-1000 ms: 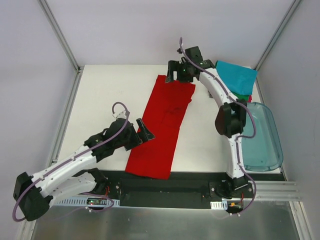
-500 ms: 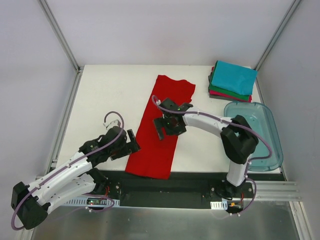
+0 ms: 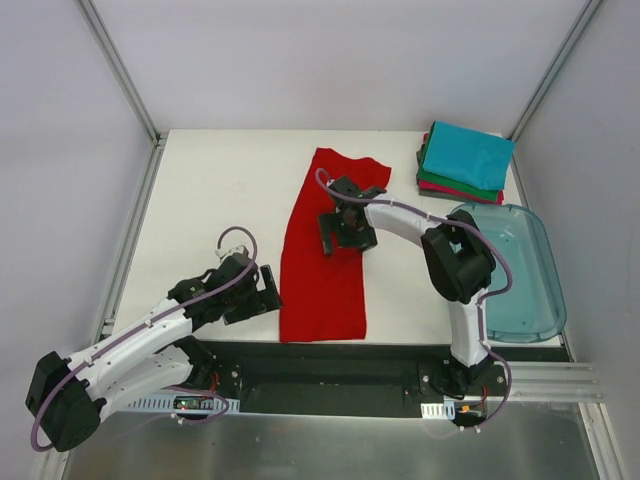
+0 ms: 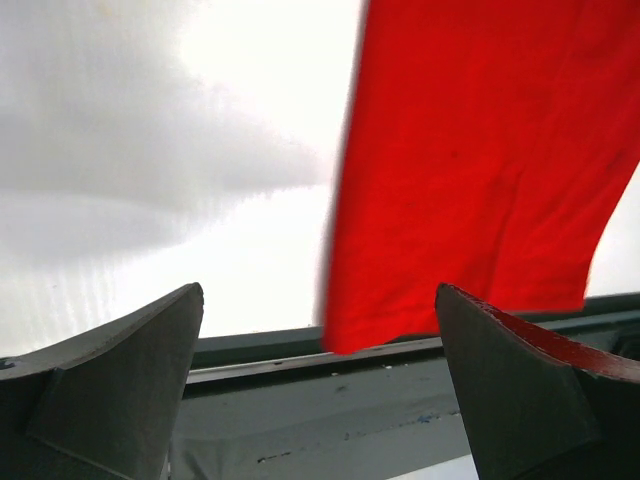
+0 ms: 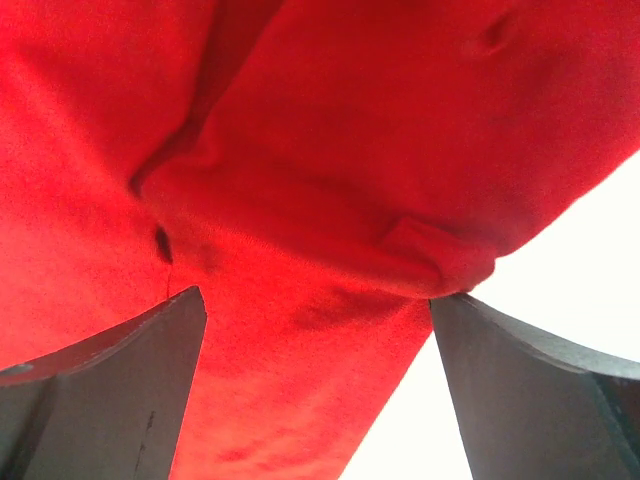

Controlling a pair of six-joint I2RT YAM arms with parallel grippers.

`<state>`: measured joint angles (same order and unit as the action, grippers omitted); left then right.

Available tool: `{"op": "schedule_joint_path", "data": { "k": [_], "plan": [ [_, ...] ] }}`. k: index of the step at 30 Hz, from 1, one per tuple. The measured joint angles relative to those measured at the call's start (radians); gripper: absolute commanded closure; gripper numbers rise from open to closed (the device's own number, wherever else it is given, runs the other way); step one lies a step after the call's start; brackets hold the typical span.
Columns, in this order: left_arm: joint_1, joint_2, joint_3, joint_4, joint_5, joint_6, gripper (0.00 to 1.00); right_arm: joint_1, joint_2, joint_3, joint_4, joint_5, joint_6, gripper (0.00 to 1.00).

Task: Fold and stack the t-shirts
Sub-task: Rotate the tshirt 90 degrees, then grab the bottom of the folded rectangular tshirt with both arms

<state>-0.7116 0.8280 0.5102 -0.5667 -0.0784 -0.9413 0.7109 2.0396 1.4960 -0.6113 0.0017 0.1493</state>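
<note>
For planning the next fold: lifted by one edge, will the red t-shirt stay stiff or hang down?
Probably hang down: the red t-shirt shows soft creases and bunched folds. It looks thin, so likely light. Pushed, it would probably wrinkle and also slide.

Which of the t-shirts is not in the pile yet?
The bright red t-shirt, a long strip in the middle of the table. The other t-shirts, teal on top, are folded rectangles piled at the far right corner.
</note>
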Motion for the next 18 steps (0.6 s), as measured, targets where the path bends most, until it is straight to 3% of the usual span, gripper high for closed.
{"op": "schedule_joint_path", "data": {
  "k": [4,8,14,18],
  "plan": [
    [0.0,0.046,0.0,0.063,0.085,0.029,0.01,-0.083,0.006,0.015,0.002,0.009,-0.055,0.04],
    [0.0,0.119,-0.005,0.145,0.192,0.043,0.1,-0.101,-0.055,-0.055,0.022,0.01,-0.075,0.04],
    [-0.053,0.182,-0.06,0.286,0.303,0.015,0.26,-0.008,-0.479,-0.415,0.082,0.013,0.01,0.04],
    [-0.117,0.22,-0.069,0.352,0.306,-0.023,0.42,-0.007,-0.761,-0.652,0.119,0.037,0.114,0.04]
  ]
}}
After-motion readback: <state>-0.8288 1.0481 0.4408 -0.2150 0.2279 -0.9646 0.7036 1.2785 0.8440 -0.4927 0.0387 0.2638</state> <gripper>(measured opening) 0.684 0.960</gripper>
